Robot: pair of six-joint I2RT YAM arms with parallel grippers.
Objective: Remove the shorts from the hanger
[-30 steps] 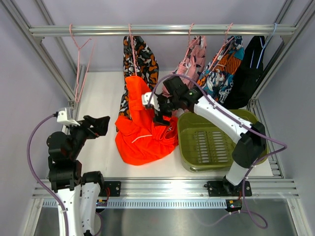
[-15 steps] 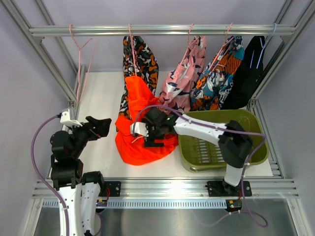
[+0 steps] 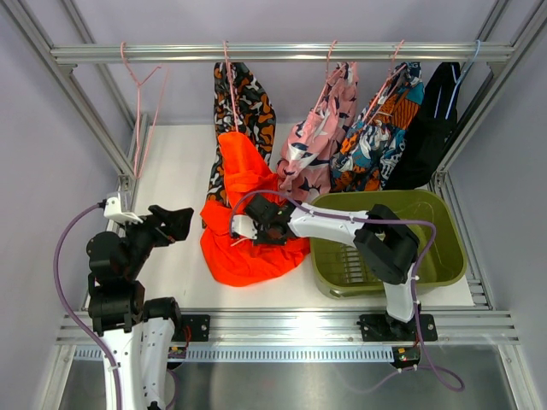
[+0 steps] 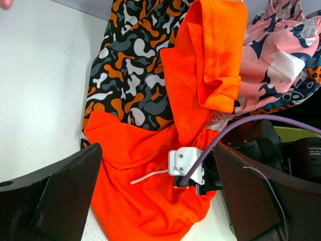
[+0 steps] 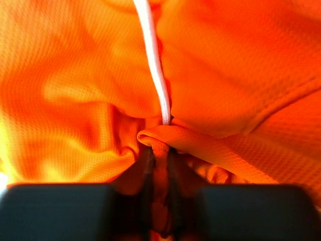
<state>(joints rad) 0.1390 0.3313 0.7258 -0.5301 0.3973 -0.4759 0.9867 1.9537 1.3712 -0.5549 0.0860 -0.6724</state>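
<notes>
The plain orange shorts point(image 3: 244, 252) lie heaped on the white table, one part rising in front of the camouflage pair point(image 3: 248, 98) toward its hanger. My right gripper point(image 3: 249, 232) is pressed into the heap and shut on a fold of the orange shorts point(image 5: 170, 135), right below their white drawstring point(image 5: 155, 65). My left gripper point(image 3: 175, 222) hovers open to the left of the heap, holding nothing. Between its black fingers point(image 4: 60, 196) I see the orange shorts point(image 4: 145, 201) and the right wrist. Pink point(image 3: 320, 128), teal point(image 3: 380, 120) and black point(image 3: 436, 111) shorts hang on the rail.
An empty pink hanger point(image 3: 141, 94) hangs at the rail's left end. A green basket point(image 3: 449, 248) stands at the right, beside the orange heap. Frame posts border the table on both sides.
The right gripper came down from near the pink shorts onto the orange heap and shut on a fold. The pink shorts have swung back. The left arm barely moved.
</notes>
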